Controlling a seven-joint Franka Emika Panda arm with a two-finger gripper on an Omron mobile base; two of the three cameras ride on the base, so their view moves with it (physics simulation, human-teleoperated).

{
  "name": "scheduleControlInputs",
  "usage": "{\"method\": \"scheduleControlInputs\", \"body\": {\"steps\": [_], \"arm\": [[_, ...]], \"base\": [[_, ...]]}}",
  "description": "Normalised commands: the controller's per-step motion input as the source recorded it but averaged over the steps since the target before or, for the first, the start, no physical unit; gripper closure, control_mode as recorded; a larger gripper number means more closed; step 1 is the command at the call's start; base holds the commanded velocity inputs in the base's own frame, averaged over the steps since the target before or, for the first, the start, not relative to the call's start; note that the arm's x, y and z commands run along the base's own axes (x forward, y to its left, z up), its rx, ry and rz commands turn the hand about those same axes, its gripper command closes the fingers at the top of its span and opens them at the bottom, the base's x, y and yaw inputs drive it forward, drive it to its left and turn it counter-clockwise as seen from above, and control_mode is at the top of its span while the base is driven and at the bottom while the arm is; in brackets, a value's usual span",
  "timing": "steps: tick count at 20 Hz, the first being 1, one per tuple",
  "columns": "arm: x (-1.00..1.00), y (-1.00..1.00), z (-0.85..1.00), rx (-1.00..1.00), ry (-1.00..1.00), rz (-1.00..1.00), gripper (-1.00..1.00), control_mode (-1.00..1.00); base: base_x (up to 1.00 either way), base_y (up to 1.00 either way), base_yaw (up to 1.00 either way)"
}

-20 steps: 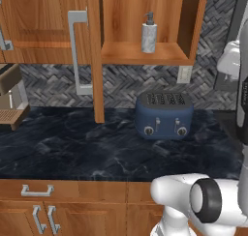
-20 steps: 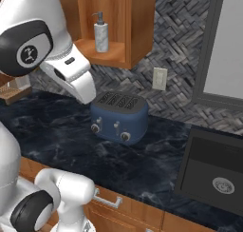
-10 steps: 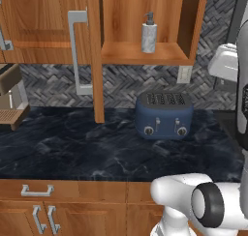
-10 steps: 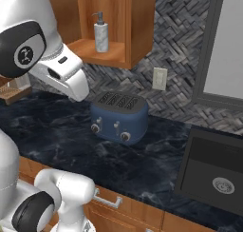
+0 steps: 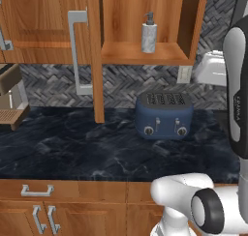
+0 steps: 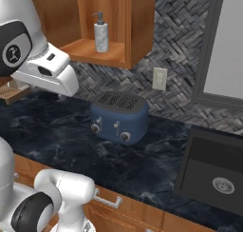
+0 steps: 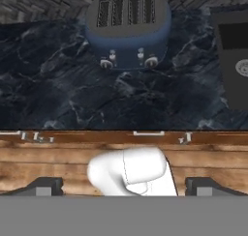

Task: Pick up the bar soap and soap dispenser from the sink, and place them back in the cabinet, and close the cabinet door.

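navy toaster (image 5: 163,115), black marbled counter (image 5: 72,153), brown wood cabinet (image 5: 145,53)

wall: grey herringbone tile backsplash (image 6: 190,41), white outlet (image 6: 159,79) | counter (image 5: 72,153): dark blue-black marble | below: brown wood base cabinets (image 5: 72,206), silver handles | window frame (image 6: 213,45): grey, at right

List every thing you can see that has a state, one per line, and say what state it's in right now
cabinet door: swung open.
cabinet: open, holding the dispenser.
soap dispenser: upright on the cabinet shelf.
toaster: slots empty, on the counter.
sink: nothing in the visible part of the basin.
claw: fingertips apart, holding nothing.
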Motion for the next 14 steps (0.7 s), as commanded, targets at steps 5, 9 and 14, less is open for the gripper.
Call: {"method": "scheduleControlInputs", "body": {"steps": [5, 9, 14], "arm": [[0.0, 0.09, -0.1, -0.02, 0.0, 0.16, -1.0, -1.0], [0.0, 0.0, -0.03, -0.01, 0.0, 0.02, -1.0, 1.0], [0.0, 0.0, 0.0, 0.0, 0.0, 0.0, -1.0, 1.0]], "base": [[0.0, 0.0, 0.0], [-0.32, 0.0, 0.0], [-0.84, -0.35, -0.12]]}}
